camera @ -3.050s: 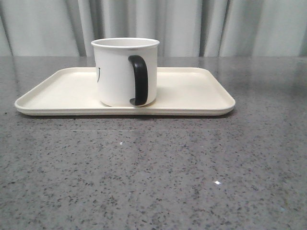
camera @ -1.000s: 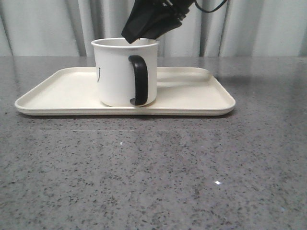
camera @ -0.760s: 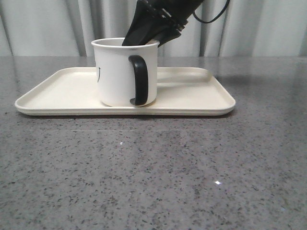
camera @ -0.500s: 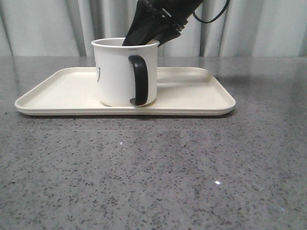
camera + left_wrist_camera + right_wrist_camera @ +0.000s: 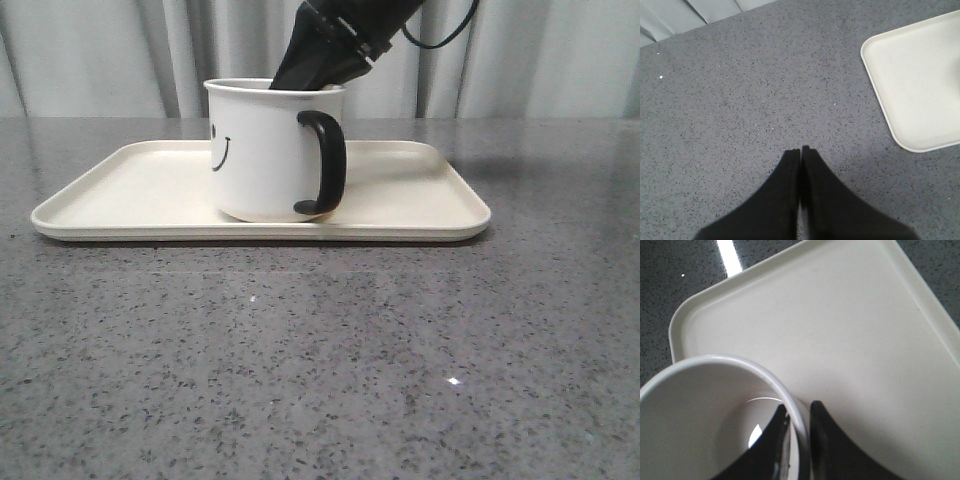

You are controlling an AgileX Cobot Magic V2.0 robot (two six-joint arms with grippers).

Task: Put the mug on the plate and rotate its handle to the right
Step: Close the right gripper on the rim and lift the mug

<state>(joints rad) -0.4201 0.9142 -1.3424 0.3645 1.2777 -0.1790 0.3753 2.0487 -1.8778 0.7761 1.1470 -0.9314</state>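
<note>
Grey speckled stone counter (image 5: pixel 320 350), pale pleated curtain (image 5: pixel 560 55) behind. Front view: cream rectangular plate (image 5: pixel 420 190), rounded corners, low rim, carrying one white cylindrical mug (image 5: pixel 265 150), upright, nothing visible inside but a black finger. Smiley print faces front-left; black loop handle (image 5: pixel 325 165) points right-front, where half a second ago it faced nearly straight forward and the face was mostly hidden. Right gripper (image 5: pixel 318 78) descends from above onto the far rim.

Left wrist view: left gripper (image 5: pixel 800 150) over bare counter, fingers pressed together, holding nothing; plate corner alongside.

Right wrist view: right gripper fingers (image 5: pixel 822 425) pinch the mug wall, one inside, one outside; glossy interior empty.
</note>
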